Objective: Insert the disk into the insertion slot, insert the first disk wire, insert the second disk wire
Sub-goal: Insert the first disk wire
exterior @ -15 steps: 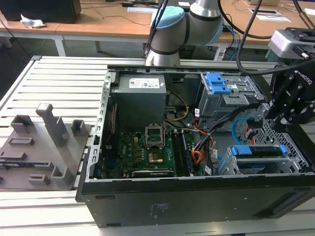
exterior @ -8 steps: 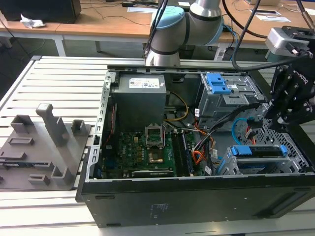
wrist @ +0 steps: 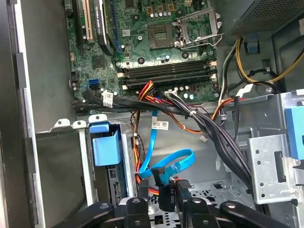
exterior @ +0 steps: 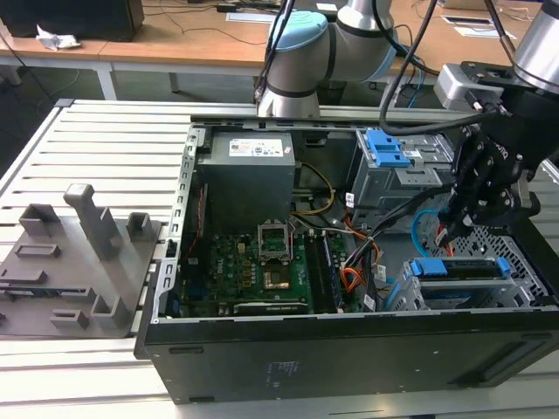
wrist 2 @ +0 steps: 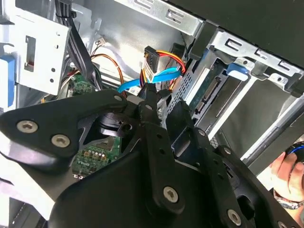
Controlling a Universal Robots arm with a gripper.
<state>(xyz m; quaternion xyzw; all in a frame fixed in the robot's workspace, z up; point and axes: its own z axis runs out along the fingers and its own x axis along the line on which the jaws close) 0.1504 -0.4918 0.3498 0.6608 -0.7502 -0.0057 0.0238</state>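
The disk [exterior: 458, 269], in its blue carrier [wrist: 105, 147], sits inside the insertion slot [exterior: 527, 262] at the exterior view's right end of the open computer case. Its rear connector [wrist 2: 209, 95] faces my gripper and has no plug in it. My gripper [exterior: 456, 218] hangs just above and behind the slot. The black plug of the first disk wire [wrist: 165, 186], the orange and red bundle [wrist 2: 166, 59], stands between the fingers [wrist: 142, 190], which are part open. The light-blue second disk wire [wrist: 176, 161] loops loose across that plug [wrist 2: 157, 76].
A taller grey cage with a blue latch [exterior: 384, 148] stands behind the slot. A thick black cable bundle [wrist: 218, 137] runs beside the gripper. The motherboard [exterior: 253, 262] and power supply [exterior: 249, 170] fill the case's other half. A hand [wrist 2: 287, 175] shows beside the case.
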